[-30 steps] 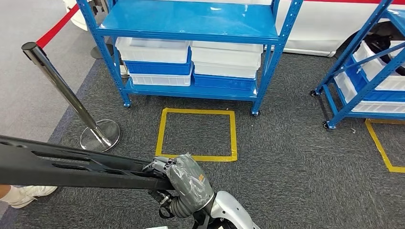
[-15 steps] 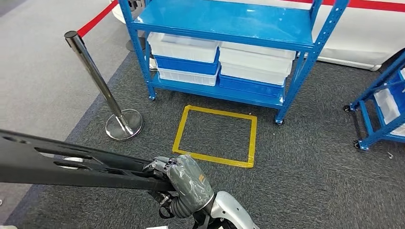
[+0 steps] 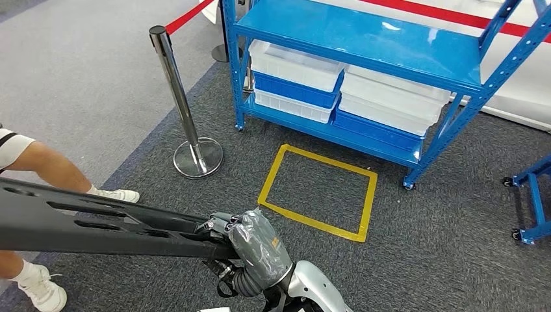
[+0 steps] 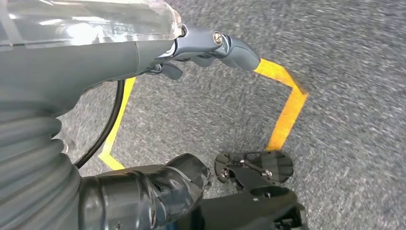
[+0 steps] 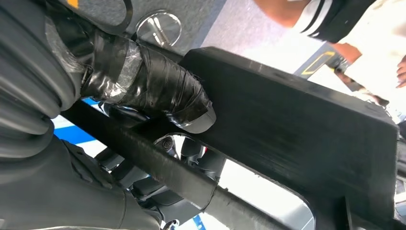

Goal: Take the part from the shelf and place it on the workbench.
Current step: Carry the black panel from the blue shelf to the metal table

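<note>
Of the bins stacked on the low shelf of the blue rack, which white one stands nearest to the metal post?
The top white bin of the left stack: it is on the side of the metal post, above a blue bin.

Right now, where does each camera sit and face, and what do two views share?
Head view: high on the body, facing down at shelf and square; right hand holding the part shows.
Left wrist view: behind the left hand, facing the carpet.
Right wrist view: behind the right hand, facing the part.
Shared: head and left wrist both show the square.
</note>
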